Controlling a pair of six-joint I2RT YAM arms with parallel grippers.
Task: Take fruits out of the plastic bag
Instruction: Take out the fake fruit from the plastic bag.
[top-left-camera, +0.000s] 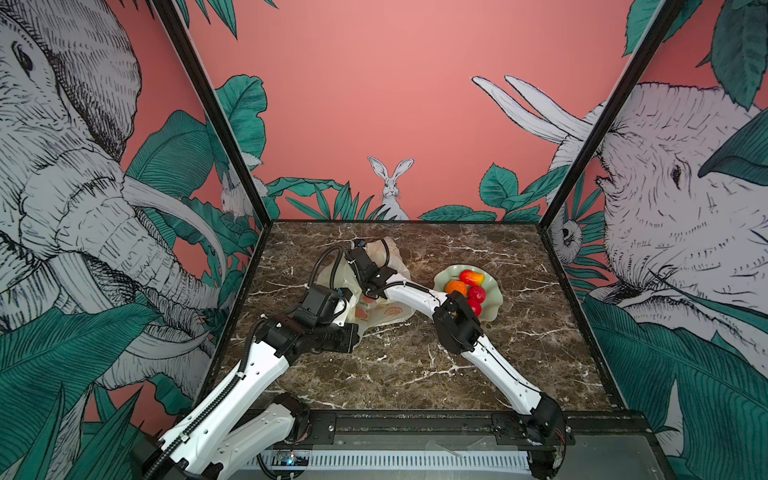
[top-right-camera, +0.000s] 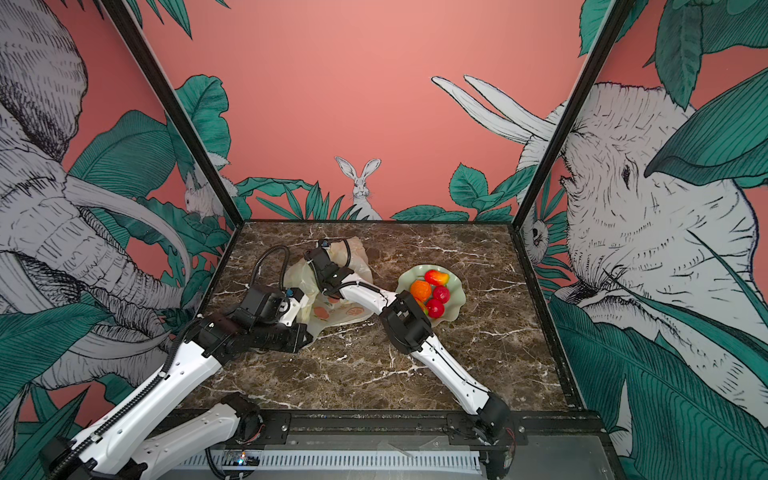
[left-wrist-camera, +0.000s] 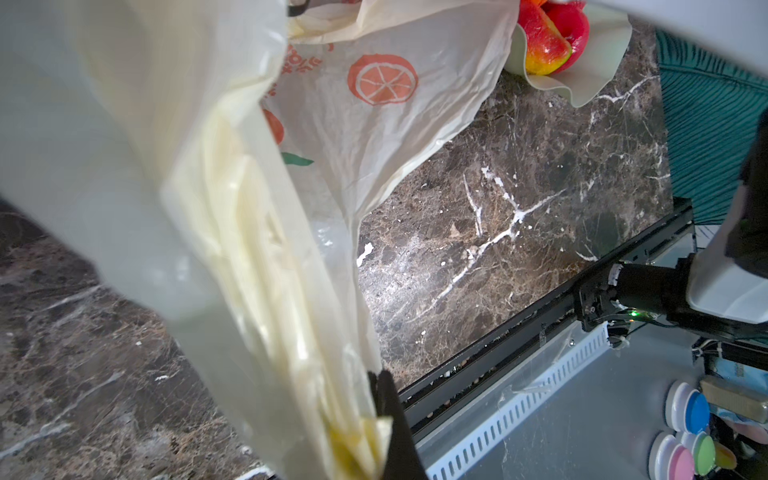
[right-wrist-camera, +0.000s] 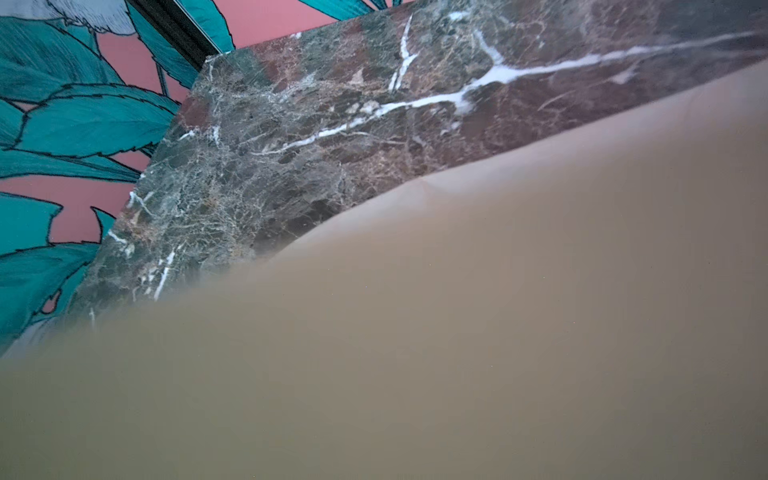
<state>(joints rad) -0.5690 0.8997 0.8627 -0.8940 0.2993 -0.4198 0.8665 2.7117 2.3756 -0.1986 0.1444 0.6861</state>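
Note:
The pale-yellow plastic bag (top-left-camera: 388, 312) (top-right-camera: 351, 312) with orange-red fruit prints lies crumpled left of the table's middle. My left gripper (left-wrist-camera: 376, 440) is shut on a bunched strip of the bag's edge, lifting it off the table. My right gripper (top-left-camera: 358, 246) reaches into the bag's far part. Bag film (right-wrist-camera: 457, 332) covers the right wrist view, hiding the fingers and whatever is between them. Several fruits (top-left-camera: 471, 277) (top-right-camera: 436, 277) (left-wrist-camera: 548, 41), orange, red and red-yellow, lie in the dish. The bag's inside is hidden.
A pale green wavy-rimmed dish (top-left-camera: 495, 300) (top-right-camera: 456, 293) (left-wrist-camera: 590, 85) stands right of the bag on the brown marble table (top-left-camera: 415, 365). My right forearm crosses between bag and dish. Printed walls enclose three sides; a black rail (top-left-camera: 415, 419) runs along the front edge.

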